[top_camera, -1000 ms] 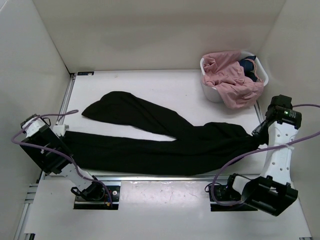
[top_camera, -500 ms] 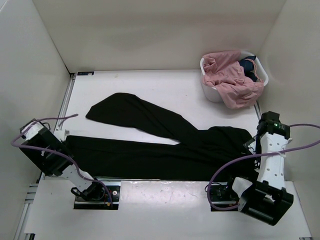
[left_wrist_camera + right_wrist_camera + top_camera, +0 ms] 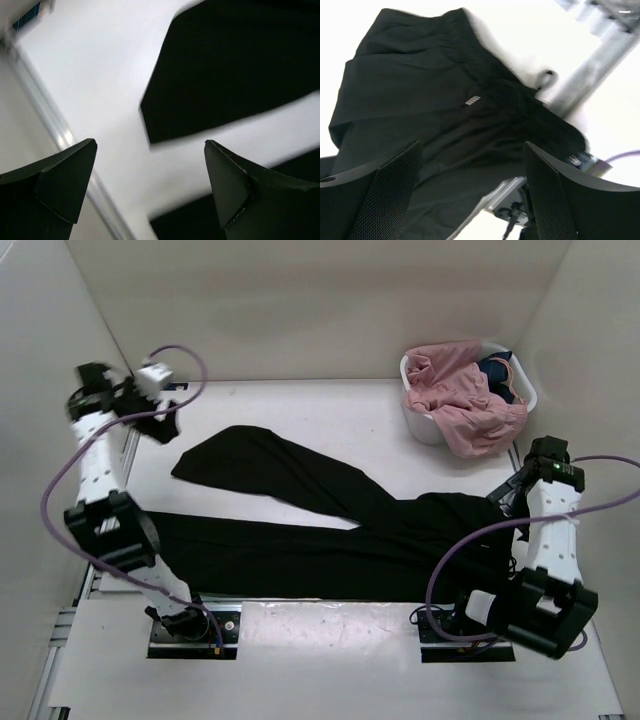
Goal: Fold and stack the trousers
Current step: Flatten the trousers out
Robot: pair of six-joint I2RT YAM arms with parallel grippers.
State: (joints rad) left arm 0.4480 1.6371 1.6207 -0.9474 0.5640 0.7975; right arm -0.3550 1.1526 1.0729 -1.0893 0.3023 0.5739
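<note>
The black trousers (image 3: 330, 530) lie spread flat on the white table, waist at the right and both legs running left. The near leg lies along the front edge and the far leg (image 3: 240, 65) angles toward the back left. My left gripper (image 3: 160, 388) hovers at the back left, above and beyond the far leg's hem; in the left wrist view the left gripper (image 3: 150, 142) is open and empty. Over the waist (image 3: 420, 90), my right gripper (image 3: 505, 498) hangs with its fingers apart; the right wrist view shows the right gripper (image 3: 472, 145) open with nothing in it.
A white basket (image 3: 425, 425) at the back right holds pink clothes (image 3: 465, 400) that spill over its rim. White walls enclose the table on three sides. A metal rail (image 3: 330, 597) runs along the near edge, and another (image 3: 60, 135) along the left side.
Both grippers have opened and let go of the trousers. The left arm swung from the near leg's hem up to the back left. The right gripper sank slightly over the waist.
</note>
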